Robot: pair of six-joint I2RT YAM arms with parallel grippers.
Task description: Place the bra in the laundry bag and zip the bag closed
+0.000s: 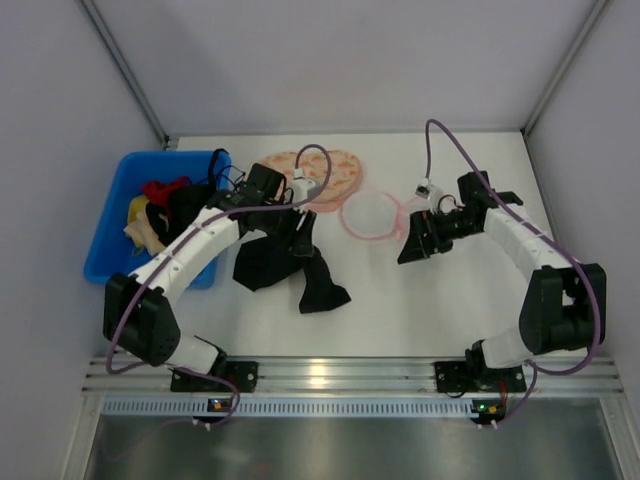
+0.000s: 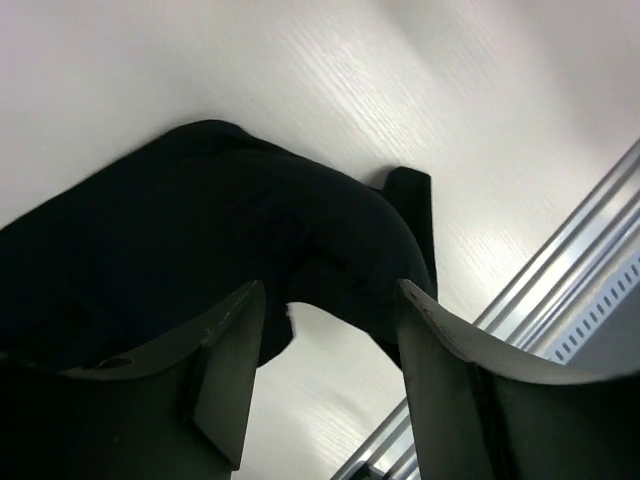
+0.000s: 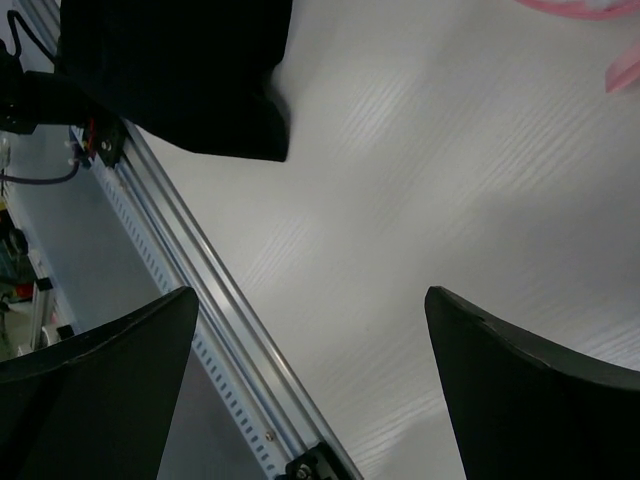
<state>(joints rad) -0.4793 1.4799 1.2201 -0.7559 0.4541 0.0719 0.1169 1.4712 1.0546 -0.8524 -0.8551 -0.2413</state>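
The black bra (image 1: pixel 290 268) lies crumpled on the white table, left of centre. My left gripper (image 1: pixel 300 238) hovers over its upper edge, jaws open. In the left wrist view the bra (image 2: pixel 200 230) fills the space just beyond the open gripper (image 2: pixel 330 300), with bare table between the fingers. The laundry bag (image 1: pixel 372 214), round white mesh with a pink rim, lies right of the bra. My right gripper (image 1: pixel 410 248) is open and empty just right of the bag. The right wrist view shows the open gripper (image 3: pixel 310 300) over bare table, the bra (image 3: pixel 180 80) and a bit of pink rim (image 3: pixel 575 8).
A peach-pink patterned heart-shaped piece (image 1: pixel 318 172) lies behind the bag, near the back wall. A blue bin (image 1: pixel 115 235) with several clothes stands at the left. The metal rail (image 1: pixel 320 375) runs along the table's near edge.
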